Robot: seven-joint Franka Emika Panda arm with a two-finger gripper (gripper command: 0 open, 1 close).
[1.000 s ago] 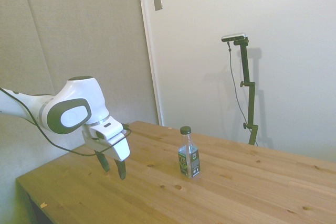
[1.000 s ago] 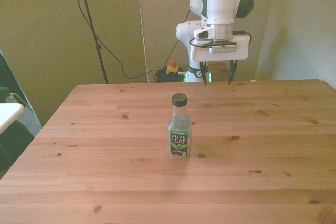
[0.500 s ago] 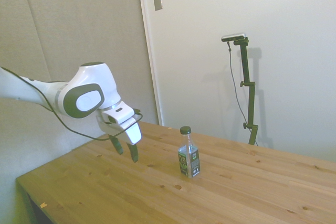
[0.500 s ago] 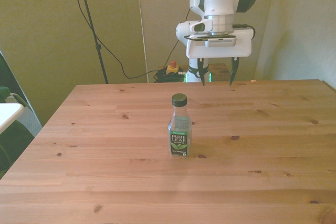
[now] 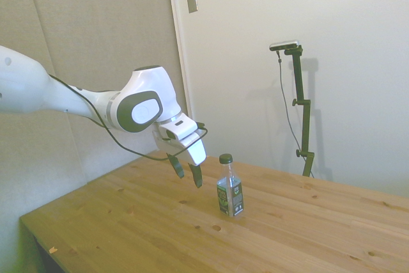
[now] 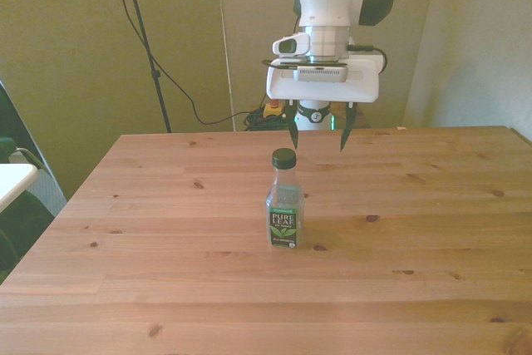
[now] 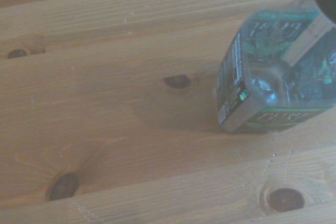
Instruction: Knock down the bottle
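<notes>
The bottle (image 5: 229,187) stands upright near the middle of the wooden table (image 5: 128,234), clear plastic with a dark green cap and a green-and-white label (image 6: 283,226). My gripper (image 5: 186,172) hangs open just above the table, a short way behind the bottle and at about cap height, not touching it. In the front view the gripper (image 6: 317,131) sits behind the bottle (image 6: 283,202) and slightly toward the front view's right, fingers pointing down. The wrist view shows the bottle (image 7: 275,77) from above and close by, its cap cut off at the picture's edge.
A black cable stand (image 6: 141,31) rises beyond the table at the front view's left. A white-edged object (image 6: 12,180) sits off the table at the front view's left edge. Bare wood surrounds the bottle on all sides.
The arm has reached forward over the table toward the bottle and shifted a little toward the front view's left. The fingers stay open. The bottle has not moved.
</notes>
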